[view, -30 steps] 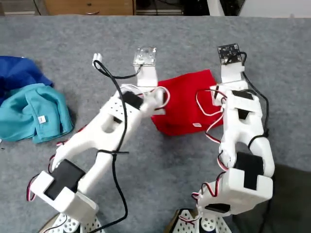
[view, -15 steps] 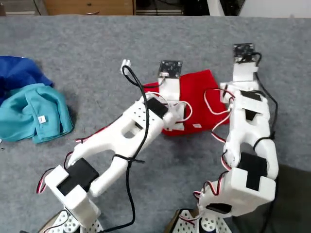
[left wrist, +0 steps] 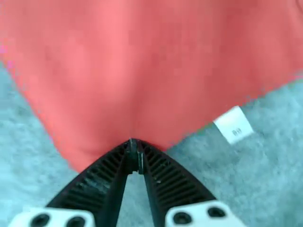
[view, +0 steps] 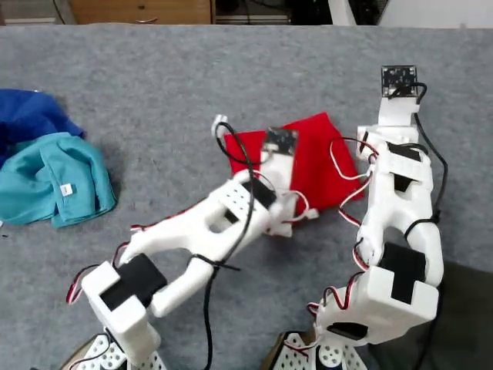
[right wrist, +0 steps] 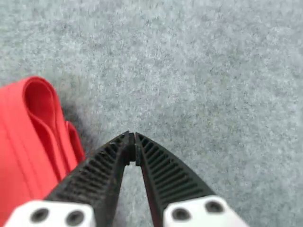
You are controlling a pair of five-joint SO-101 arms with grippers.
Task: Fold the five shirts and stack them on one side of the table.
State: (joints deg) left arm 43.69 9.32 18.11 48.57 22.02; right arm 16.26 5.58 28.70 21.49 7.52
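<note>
**Both Grippers Closed by the Red Shirt**

The red shirt (view: 316,158) lies toward 2 o'clock from the middle of the table (view: 154,77). Its white tag (left wrist: 233,128) is too small to read. The left gripper (left wrist: 134,153), jaws together at the hem, has swung toward 5 o'clock. The right gripper (right wrist: 132,142), also closed, is beside the fold.

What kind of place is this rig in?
Likely an indoor lab or workshop bench: grey felt-like table, a red shirt mid-table, a teal shirt and a blue shirt heaped aside, wooden drawers behind.
</note>
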